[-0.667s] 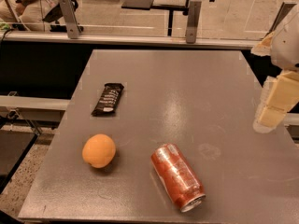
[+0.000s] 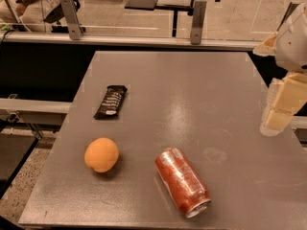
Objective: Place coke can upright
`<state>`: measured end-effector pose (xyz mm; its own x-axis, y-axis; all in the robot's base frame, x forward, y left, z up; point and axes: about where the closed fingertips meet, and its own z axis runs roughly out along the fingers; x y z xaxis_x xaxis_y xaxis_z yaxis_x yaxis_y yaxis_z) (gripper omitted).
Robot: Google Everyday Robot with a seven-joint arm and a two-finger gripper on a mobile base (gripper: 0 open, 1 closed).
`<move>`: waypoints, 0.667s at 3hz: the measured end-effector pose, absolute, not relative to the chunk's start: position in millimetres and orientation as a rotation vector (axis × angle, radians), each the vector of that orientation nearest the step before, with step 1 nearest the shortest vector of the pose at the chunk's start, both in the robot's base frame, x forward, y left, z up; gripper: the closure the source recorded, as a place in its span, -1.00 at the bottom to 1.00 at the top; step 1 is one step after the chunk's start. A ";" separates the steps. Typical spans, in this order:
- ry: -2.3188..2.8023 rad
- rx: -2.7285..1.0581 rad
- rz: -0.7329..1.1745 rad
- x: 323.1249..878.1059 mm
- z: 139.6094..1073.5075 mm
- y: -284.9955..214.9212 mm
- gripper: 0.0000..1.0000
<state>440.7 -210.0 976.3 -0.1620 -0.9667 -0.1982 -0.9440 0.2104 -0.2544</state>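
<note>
The coke can is red with white lettering and lies on its side near the front edge of the grey table. Its silver top points to the front right. My gripper hangs at the right edge of the view, above the table's right side. It is well to the right of the can and behind it, and touches nothing.
A round orange fruit lies left of the can. A flat black snack bar wrapper lies farther back on the left. A metal railing with posts runs behind the table. The table's front edge is close to the can.
</note>
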 end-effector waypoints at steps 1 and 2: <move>1.957 -2.022 -0.013 450.7 961.1 -170.5 -1.00; 1.755 -2.176 0.094 454.4 952.0 -141.5 -1.00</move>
<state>454.4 -141.5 952.0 0.2336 -0.9363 -0.2625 -0.9589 -0.1770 -0.2219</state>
